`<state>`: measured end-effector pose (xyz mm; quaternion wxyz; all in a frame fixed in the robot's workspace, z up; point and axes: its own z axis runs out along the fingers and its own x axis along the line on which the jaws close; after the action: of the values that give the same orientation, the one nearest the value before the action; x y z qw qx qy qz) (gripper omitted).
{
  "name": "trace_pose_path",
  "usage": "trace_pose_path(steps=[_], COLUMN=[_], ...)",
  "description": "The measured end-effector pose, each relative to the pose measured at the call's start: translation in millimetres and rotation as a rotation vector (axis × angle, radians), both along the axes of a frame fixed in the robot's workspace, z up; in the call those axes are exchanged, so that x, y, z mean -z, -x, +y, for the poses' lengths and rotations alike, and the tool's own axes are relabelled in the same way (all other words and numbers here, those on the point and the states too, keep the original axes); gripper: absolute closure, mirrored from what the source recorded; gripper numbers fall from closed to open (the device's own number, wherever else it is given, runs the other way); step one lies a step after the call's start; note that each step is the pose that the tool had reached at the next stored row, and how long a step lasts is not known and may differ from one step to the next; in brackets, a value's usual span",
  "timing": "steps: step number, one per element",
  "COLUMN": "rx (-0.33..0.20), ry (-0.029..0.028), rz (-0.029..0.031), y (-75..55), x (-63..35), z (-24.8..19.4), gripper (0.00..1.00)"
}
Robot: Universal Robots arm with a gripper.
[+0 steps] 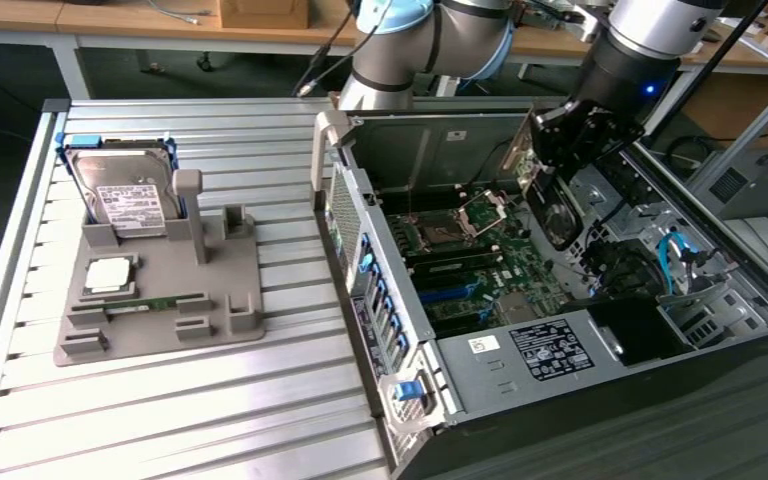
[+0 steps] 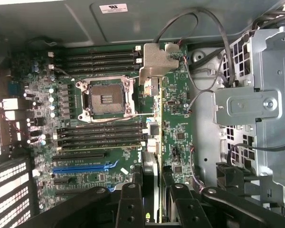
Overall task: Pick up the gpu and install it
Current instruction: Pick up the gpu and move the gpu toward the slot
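Observation:
The gpu (image 1: 554, 205), a thin dark card with a green board edge, hangs upright over the open computer case (image 1: 387, 300). My gripper (image 1: 574, 135) is shut on its upper edge. In the wrist view the gpu (image 2: 156, 137) shows edge-on with its silver bracket (image 2: 157, 61) at the far end, clamped between my black fingers (image 2: 129, 202) of the gripper (image 2: 154, 192). It hangs above the green motherboard (image 2: 180, 118), beside the CPU socket (image 2: 107, 99) and apart from the board. A blue expansion slot (image 2: 83, 167) lies on the board off to the side of the card.
On the slatted table a grey fixture (image 1: 231, 310) holds a silver hard drive (image 1: 124, 200), a CPU chip (image 1: 108, 272) and a narrow memory stick (image 1: 157, 300). Inside the case, a metal drive cage (image 2: 256, 104) and black cables (image 2: 213, 52) stand close beside the card.

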<state>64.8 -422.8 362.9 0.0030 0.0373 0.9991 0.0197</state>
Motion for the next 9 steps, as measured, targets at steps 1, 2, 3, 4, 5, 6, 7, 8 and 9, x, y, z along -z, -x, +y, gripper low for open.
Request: trace_pose_path(steps=[1,2,3,4,5,6,7,8,9], rx=[0.000,0.000,0.000,0.000,0.000,0.000,0.000,0.000,0.000], ry=[0.0000,0.0000,0.0000,0.0000,0.0000,0.0000,0.0000,0.0000,0.0000], rz=[0.0000,0.0000,0.0000,0.0000,0.0000,0.0000,0.0000,0.0000,0.0000], y=[0.0,0.0,0.0,0.0,0.0,0.0,0.0,0.0,0.0], x=[0.4,0.8,1.3,1.7,2.4,3.0,3.4,3.9,4.3], z=[0.0,0.0,0.0,0.0,0.0,0.0,0.0,0.0,0.0], gripper=[0.73,0.73,0.73,0.73,0.73,0.73,0.73,0.73,0.73])
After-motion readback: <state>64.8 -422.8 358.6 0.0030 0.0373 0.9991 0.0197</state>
